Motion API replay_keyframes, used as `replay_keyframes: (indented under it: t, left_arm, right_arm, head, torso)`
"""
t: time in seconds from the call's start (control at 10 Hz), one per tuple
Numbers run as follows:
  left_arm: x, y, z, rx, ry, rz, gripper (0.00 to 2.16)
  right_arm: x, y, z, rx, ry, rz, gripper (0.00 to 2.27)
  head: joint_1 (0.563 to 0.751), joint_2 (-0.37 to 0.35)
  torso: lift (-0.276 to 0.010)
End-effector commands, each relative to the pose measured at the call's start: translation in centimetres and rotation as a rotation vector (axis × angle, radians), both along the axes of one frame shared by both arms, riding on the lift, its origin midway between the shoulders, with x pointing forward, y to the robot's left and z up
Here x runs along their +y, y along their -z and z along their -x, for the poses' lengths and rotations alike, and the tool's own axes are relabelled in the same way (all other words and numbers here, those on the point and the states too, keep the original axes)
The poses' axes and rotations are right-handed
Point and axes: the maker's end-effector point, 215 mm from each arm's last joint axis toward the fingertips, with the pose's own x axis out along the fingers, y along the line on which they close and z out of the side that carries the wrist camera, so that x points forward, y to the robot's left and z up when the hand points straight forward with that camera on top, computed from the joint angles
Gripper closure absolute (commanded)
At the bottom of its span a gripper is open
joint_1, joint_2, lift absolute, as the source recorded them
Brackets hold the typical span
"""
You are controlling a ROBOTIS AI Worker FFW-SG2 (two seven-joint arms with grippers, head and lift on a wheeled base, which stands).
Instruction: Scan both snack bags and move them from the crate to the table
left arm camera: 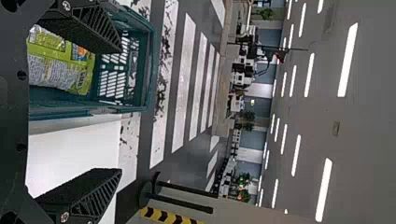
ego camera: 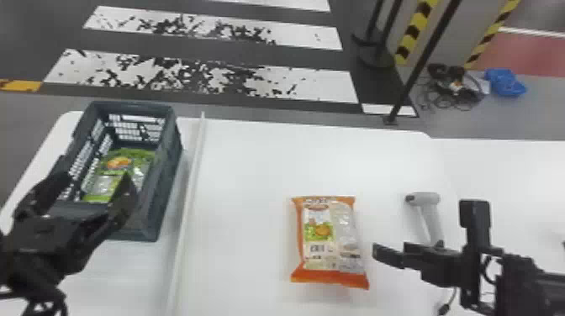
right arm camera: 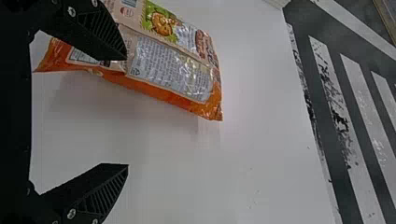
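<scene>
At the left of the head view, the open, empty left gripper [ego camera: 96,181] hangs over the near end of the crate [ego camera: 168,168], where the green bag [ego camera: 120,168] lies; lowered carelessly, its spread fingers could catch the rim and shove the crate, or slip on the bag's slick film. The orange bag [ego camera: 326,241] lies on the table [ego camera: 248,168], low and right of centre, near the scanner [ego camera: 429,214]. The right wrist view reveals the right gripper's wide, empty gap [right arm camera: 127,112], hard to judge from the head view's angle.
</scene>
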Motion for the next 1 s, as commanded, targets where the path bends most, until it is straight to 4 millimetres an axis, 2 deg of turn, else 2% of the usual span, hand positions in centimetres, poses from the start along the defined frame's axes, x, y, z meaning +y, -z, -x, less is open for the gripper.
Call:
replay_keyframes:
  t: [0.0, 0.2, 0.5, 0.6, 0.8, 0.9]
  left_arm:
    - [0.0, 0.1, 0.0, 0.001, -0.001, 0.0, 0.09]
    - [0.0, 0.1, 0.0, 0.002, -0.001, 0.0, 0.09]
    - [0.0, 0.3, 0.0, 0.005, 0.0, 0.001, 0.09]
    - [0.0, 0.4, 0.0, 0.007, 0.0, 0.001, 0.09]
    - [0.1, 0.4, 0.1, 0.006, -0.001, 0.0, 0.09]
    - [0.1, 0.3, 0.1, 0.006, -0.001, 0.0, 0.09]
  right_arm:
    - [2.5, 0.9, 0.8, 0.039, -0.048, -0.019, 0.14]
    - [5.2, 2.1, 1.6, 0.089, -0.121, -0.049, 0.14]
    - [6.8, 4.7, 1.5, 0.119, -0.213, 0.014, 0.14]
    - [6.8, 5.3, 1.3, 0.12, -0.233, 0.042, 0.26]
    - [7.0, 5.0, 0.8, 0.09, -0.274, 0.033, 2.25]
    - [7.2, 4.2, 0.5, 0.06, -0.297, 0.0, 2.26]
  head:
    - [0.695, -0.091]
    - [0.695, -0.032]
    - [0.695, 0.011]
    - [0.695, 0.019]
    - [0.695, 0.026]
    - [0.695, 0.029]
  torso:
    - [-0.037]
    - [-0.037]
    - [-0.037]
    - [-0.037]
    - [-0.037]
    - [-0.037]
